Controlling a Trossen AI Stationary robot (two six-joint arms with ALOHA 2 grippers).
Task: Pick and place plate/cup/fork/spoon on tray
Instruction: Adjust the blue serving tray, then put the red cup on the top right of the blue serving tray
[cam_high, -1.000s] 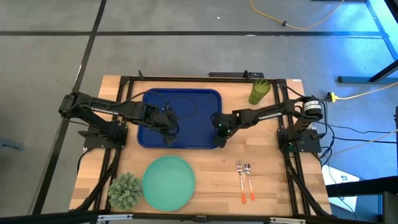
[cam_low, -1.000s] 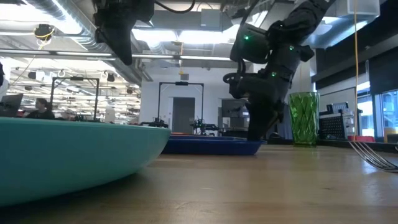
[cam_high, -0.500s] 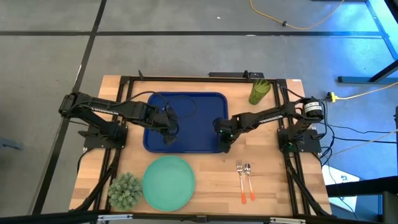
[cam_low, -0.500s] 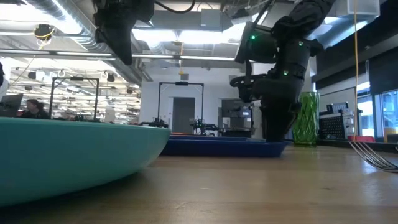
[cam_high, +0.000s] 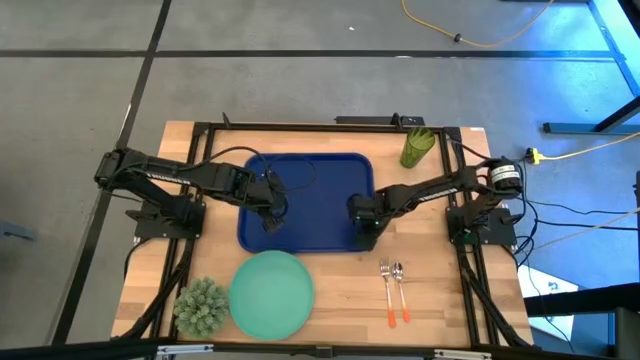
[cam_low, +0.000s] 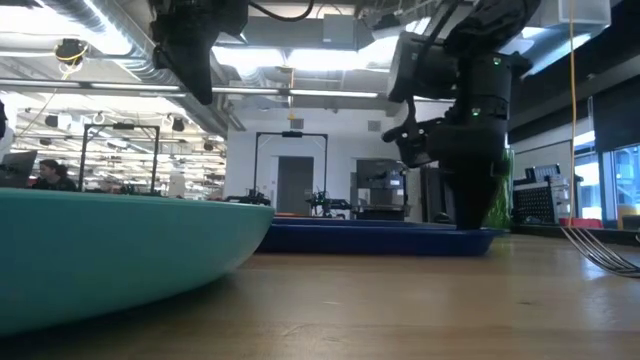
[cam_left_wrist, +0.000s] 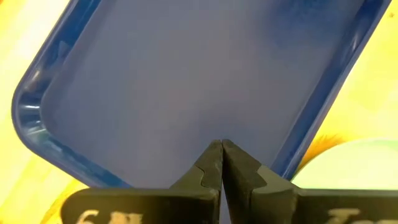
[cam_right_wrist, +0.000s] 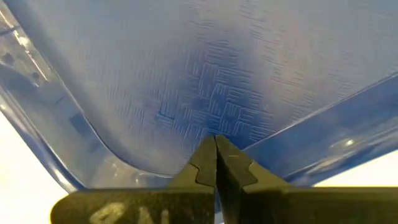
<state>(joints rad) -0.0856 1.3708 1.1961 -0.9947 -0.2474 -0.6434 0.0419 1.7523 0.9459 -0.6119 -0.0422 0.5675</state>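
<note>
- The tray (cam_high: 310, 200) lies flat on the table (cam_high: 440, 290), toward its far side and about midway across; nothing rests in it.
- My right gripper (cam_high: 364, 228) is down at the tray's near right corner, fingers pressed together with nothing between them; its tips (cam_right_wrist: 215, 152) sit just inside the rim.
- My left gripper (cam_high: 272, 222) hangs over the tray's left part, fingers also pinched together and empty, raised above the floor of the tray.
- The plate (cam_high: 271, 293) sits just in front of the tray's near edge, right up against it.
- The spiky plant (cam_high: 201, 306) is beside the plate's left edge.
- The fork (cam_high: 386, 291) and spoon (cam_high: 401, 292) lie side by side in front of the tray's right corner.
- The cup (cam_high: 417, 147) stands beyond the tray's far right corner.
- My right arm partly hides the cup in the low view.
</note>
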